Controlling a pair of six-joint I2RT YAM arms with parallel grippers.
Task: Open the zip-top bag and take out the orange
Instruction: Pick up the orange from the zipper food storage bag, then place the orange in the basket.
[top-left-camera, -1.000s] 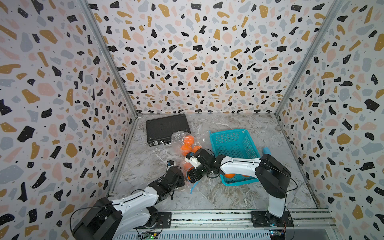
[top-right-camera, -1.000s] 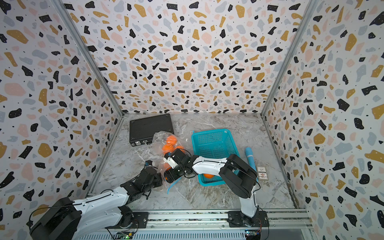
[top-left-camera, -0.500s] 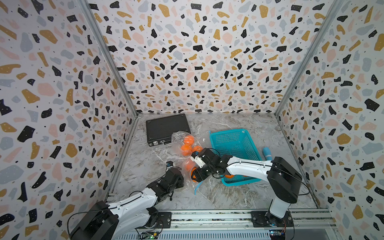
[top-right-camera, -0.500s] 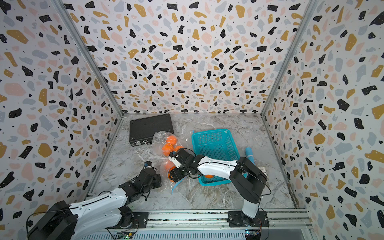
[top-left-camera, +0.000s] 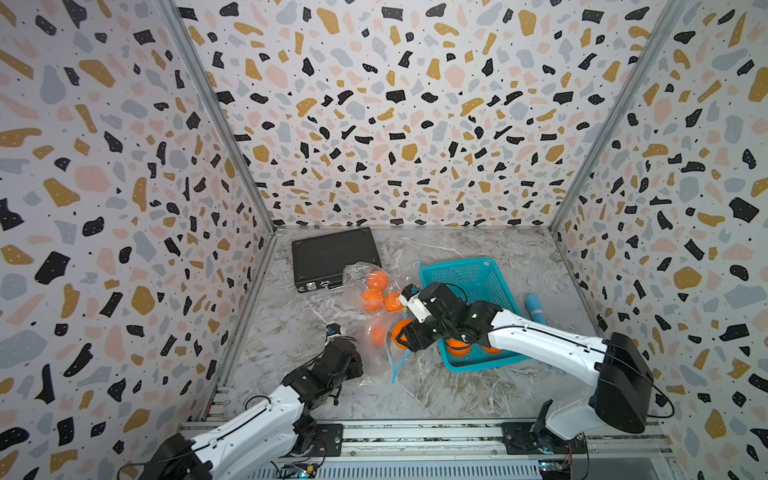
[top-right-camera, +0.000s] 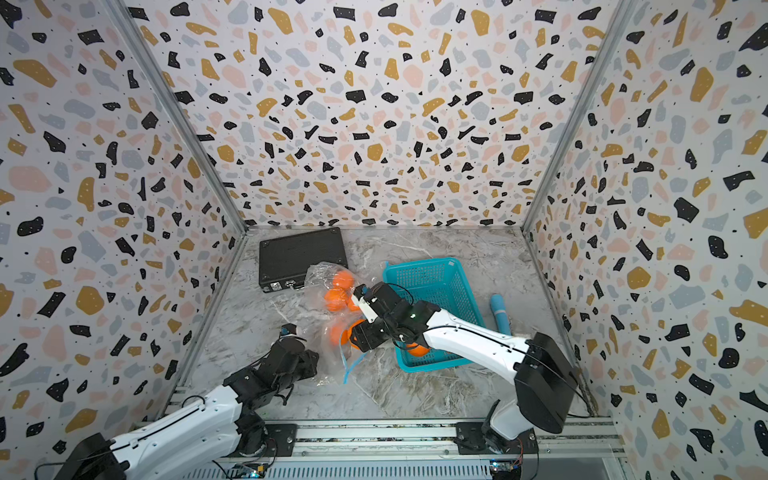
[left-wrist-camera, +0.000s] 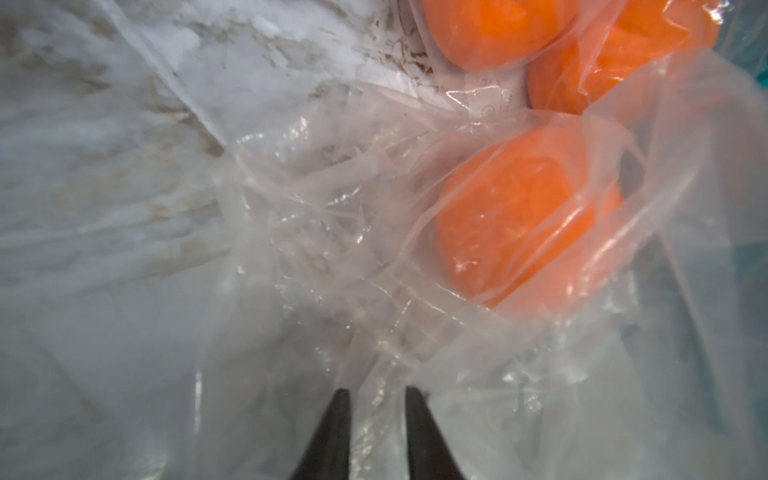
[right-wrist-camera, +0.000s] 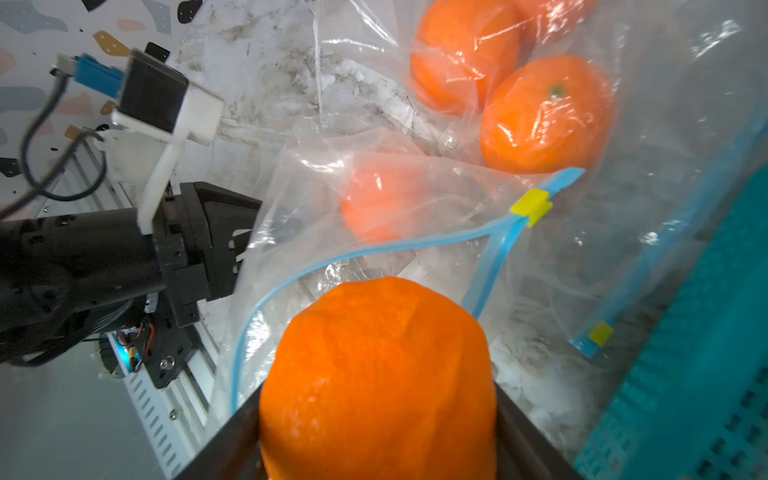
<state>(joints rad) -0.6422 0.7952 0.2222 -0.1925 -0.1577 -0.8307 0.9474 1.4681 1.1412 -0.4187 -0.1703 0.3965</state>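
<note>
1. The right fingers (right-wrist-camera: 528, 449) gripped one orange (right-wrist-camera: 378, 374) at the open zip-top bag's (right-wrist-camera: 415, 174) mouth.
2. The left fingers (left-wrist-camera: 332, 440) stood slightly apart against its film.
3. The bag lay mid table (top-left-camera: 436, 395), beside the basket (top-left-camera: 457, 262).

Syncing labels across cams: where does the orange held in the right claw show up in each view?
Top view: orange just left of the teal basket.
Top view: orange, same spot beside the basket.
Left wrist: cannot single it out; only oranges behind zip-top bag film show.
Right wrist: orange bottom centre, in the right claw.
Shared landmark: the teal basket.
</note>
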